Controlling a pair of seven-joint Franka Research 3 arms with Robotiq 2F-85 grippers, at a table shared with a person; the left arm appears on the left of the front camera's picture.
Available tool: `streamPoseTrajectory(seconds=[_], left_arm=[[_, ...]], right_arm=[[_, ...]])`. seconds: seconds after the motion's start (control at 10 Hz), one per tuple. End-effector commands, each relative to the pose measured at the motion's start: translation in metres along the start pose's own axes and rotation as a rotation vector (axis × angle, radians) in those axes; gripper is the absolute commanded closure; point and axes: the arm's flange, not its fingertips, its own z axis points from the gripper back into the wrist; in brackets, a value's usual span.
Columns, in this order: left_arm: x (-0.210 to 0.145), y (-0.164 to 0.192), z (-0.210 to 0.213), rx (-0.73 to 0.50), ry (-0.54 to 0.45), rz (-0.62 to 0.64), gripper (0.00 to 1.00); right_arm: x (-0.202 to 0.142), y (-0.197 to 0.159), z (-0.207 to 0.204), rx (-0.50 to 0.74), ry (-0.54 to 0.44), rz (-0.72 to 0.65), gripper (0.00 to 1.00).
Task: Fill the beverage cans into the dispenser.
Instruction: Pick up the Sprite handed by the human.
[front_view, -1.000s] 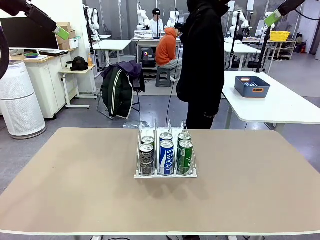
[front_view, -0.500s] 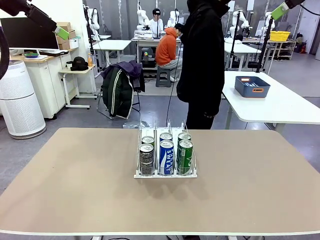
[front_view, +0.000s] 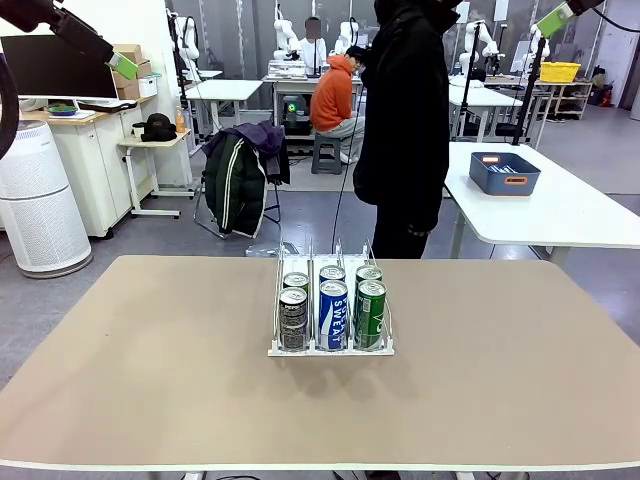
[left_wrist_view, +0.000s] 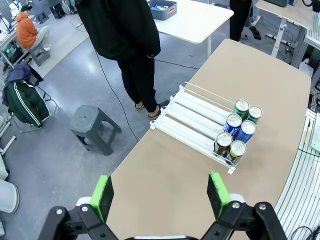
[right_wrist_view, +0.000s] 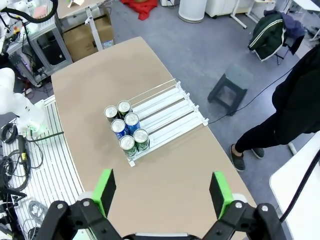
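The dispenser (front_view: 330, 351) stands at mid-bench (front_view: 140, 380), with six beverage cans (front_view: 333, 314) loaded two per lane at the end nearest the robot. The left hand (left_wrist_view: 160, 194) and the right hand (right_wrist_view: 163, 192) are both positioned high above the bench, fingers apart, holding nothing. A person (front_view: 405, 130) stands at the far edge.

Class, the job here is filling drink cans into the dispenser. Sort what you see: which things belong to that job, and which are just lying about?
Belong to the job:
- six beverage cans, two to a lane
- dispenser on the tan table

Just lying about:
- blue bin on the white table behind
- grey stool on the floor
- dark jacket in the background
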Motion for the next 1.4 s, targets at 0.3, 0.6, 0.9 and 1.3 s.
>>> streamPoseTrajectory(seconds=[0.3, 0.6, 0.9, 1.3], left_arm=[[0.048, -0.03, 0.056, -0.14, 0.018, 0.117, 0.0], [0.072, -0.043, 0.076, -0.148, 0.008, 0.105, 0.0], [0.067, -0.045, 0.078, -0.088, 0.038, -0.016, 0.0], [0.076, -0.049, 0.083, -0.129, -0.003, 0.084, 0.0]], right_arm=[[-0.001, 0.001, 0.002, -0.009, 0.006, 0.002, 0.0], [-0.001, 0.001, 0.002, -0.009, 0.006, 0.002, 0.0], [-0.001, 0.001, 0.002, -0.009, 0.006, 0.002, 0.0], [-0.001, 0.001, 0.002, -0.009, 0.006, 0.002, 0.0]])
